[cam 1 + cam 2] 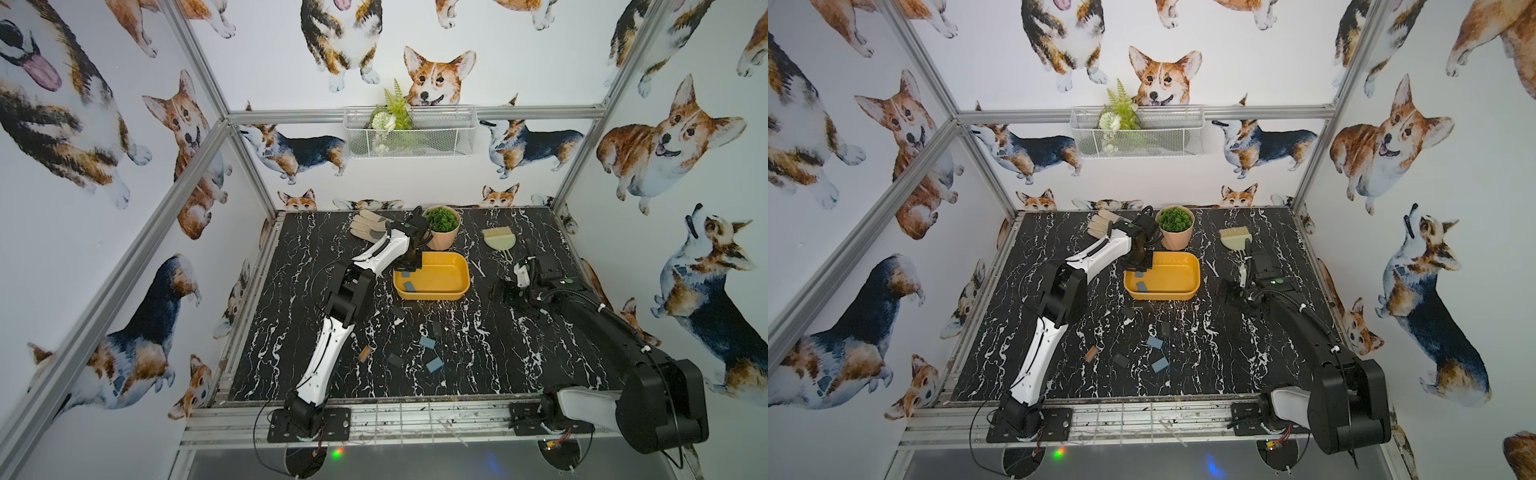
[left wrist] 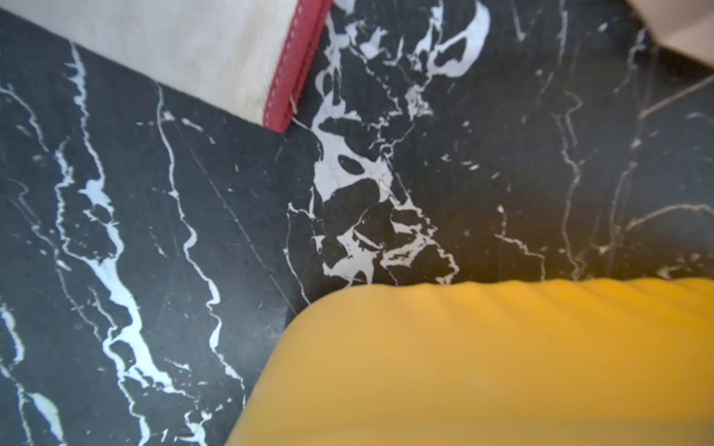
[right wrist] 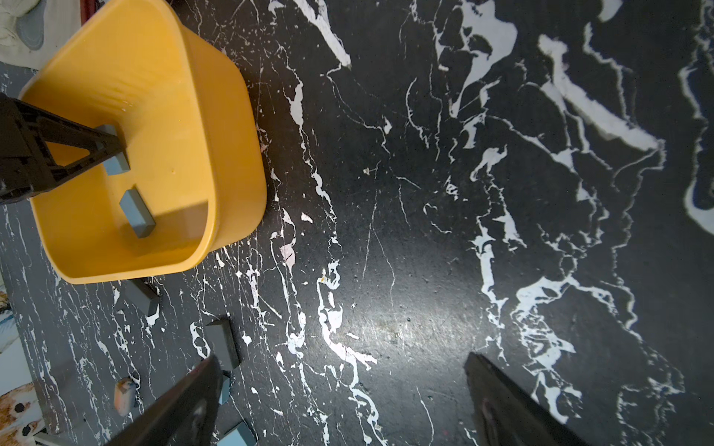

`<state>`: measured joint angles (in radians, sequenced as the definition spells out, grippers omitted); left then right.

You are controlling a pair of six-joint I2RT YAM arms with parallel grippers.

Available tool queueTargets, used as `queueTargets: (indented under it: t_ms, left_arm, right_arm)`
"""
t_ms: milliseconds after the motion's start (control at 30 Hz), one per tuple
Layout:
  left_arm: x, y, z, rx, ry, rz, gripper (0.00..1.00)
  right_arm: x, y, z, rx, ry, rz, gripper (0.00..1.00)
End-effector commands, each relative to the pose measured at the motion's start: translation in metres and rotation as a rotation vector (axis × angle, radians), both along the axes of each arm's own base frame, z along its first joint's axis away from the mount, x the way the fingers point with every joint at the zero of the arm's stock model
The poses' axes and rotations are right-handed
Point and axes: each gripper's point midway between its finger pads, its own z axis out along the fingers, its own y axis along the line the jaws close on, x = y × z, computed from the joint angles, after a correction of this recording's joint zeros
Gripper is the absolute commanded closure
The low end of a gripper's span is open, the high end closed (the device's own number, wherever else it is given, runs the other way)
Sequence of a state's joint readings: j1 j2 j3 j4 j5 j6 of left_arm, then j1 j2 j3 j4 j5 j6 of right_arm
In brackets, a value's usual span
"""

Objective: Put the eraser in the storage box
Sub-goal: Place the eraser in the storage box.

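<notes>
One eraser (image 3: pixel 137 212) lies in the storage box (image 3: pixel 235 154); left jaws pinch a second eraser (image 3: pixel 118 164) inside, release seems next; right jaws spread.

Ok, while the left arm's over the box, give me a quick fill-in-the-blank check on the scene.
1. The left claw is shut on an eraser above the ___ storage box.
2. The right claw stands ___, holding nothing.
3. A second eraser already lies ___ the box.
4. Behind the box stands a pink pot holding a green ___.

Missing words: yellow; open; inside; plant.
</notes>
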<state>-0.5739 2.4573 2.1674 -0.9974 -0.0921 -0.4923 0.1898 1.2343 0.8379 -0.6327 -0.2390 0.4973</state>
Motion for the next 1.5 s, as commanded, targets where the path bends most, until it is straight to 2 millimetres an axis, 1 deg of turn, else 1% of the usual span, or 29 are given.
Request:
queueTargets:
  t_ms: [0,100,233,367,467,567,600,667,700,800,900,933,967,1000,1067,1133,1167,1233,1300,1333,1367,1400,1467]
  left_arm:
    - [0.000,0.005,-0.005,0.015,0.007,0.020,0.73]
    - [-0.001,0.004,-0.007,0.009,0.011,0.021,0.69]
    - [0.000,0.000,0.000,-0.014,0.001,0.019,0.66]
    - [0.001,-0.005,0.015,-0.043,-0.020,0.010,0.64]
    - [0.001,-0.010,0.027,-0.064,-0.041,0.001,0.60]
    - [0.003,-0.017,0.046,-0.100,-0.076,-0.011,0.50]
    - [0.004,-0.020,0.053,-0.119,-0.088,-0.017,0.46]
    - [0.007,-0.031,0.073,-0.187,-0.124,-0.033,0.35]
    - [0.009,-0.034,0.085,-0.205,-0.148,-0.039,0.32]
    - [0.014,-0.038,0.130,-0.246,-0.243,-0.054,0.28]
    - [0.013,-0.032,0.178,-0.263,-0.347,-0.076,0.23]
    - [0.013,-0.028,0.195,-0.262,-0.389,-0.089,0.22]
    - [0.012,-0.024,0.207,-0.251,-0.423,-0.102,0.20]
    - [0.011,-0.015,0.221,-0.225,-0.470,-0.107,0.18]
    - [0.011,0.005,0.246,-0.192,-0.558,-0.103,0.13]
    - [0.011,0.031,0.267,-0.214,-0.616,-0.067,0.08]
    - [0.011,0.044,0.273,-0.226,-0.631,-0.046,0.07]
    - [0.012,0.079,0.283,-0.236,-0.665,0.026,0.06]
    - [0.011,0.110,0.285,-0.251,-0.681,0.088,0.06]
    - [0.010,0.125,0.281,-0.254,-0.682,0.116,0.05]
    - [0.006,0.138,0.287,-0.260,-0.700,0.135,0.05]
    - [0.004,0.151,0.286,-0.255,-0.705,0.158,0.05]
    - [0.000,0.172,0.283,-0.255,-0.711,0.195,0.05]
  right_arm:
    - [0.003,0.002,0.000,0.013,-0.006,-0.008,0.00]
    - [0.002,0.002,-0.001,0.014,0.000,-0.008,0.00]
    - [0.002,0.001,0.002,0.008,-0.010,-0.010,0.00]
    - [0.002,0.001,0.005,0.008,-0.018,-0.006,0.00]
    - [0.004,0.003,0.010,0.018,-0.036,0.007,0.00]
    - [0.004,0.008,0.018,-0.012,-0.069,0.054,0.01]
    - [0.005,0.010,0.021,-0.040,-0.084,0.077,0.01]
    - [0.003,0.020,0.028,-0.114,-0.112,0.143,0.01]
    - [0.002,0.026,0.029,-0.127,-0.114,0.169,0.01]
    - [-0.004,0.049,0.025,-0.131,-0.103,0.219,0.02]
    - [-0.015,0.070,0.013,-0.198,-0.087,0.274,0.03]
    - [-0.019,0.077,0.008,-0.213,-0.073,0.286,0.03]
    - [-0.021,0.084,0.004,-0.223,-0.063,0.297,0.04]
    - [-0.024,0.091,0.001,-0.235,-0.060,0.313,0.04]
    - [-0.028,0.105,-0.001,-0.263,-0.073,0.340,0.05]
    - [-0.028,0.116,-0.004,-0.289,-0.074,0.360,0.06]
    - [-0.029,0.119,-0.006,-0.305,-0.068,0.369,0.06]
    - [-0.028,0.125,-0.007,-0.344,-0.069,0.393,0.07]
    - [-0.028,0.133,-0.008,-0.357,-0.065,0.415,0.08]
    - [-0.027,0.137,-0.008,-0.360,-0.063,0.422,0.09]
    - [-0.027,0.140,-0.009,-0.367,-0.059,0.428,0.09]
    - [-0.028,0.143,-0.012,-0.379,-0.048,0.434,0.09]
    - [-0.029,0.148,-0.018,-0.391,-0.025,0.445,0.11]
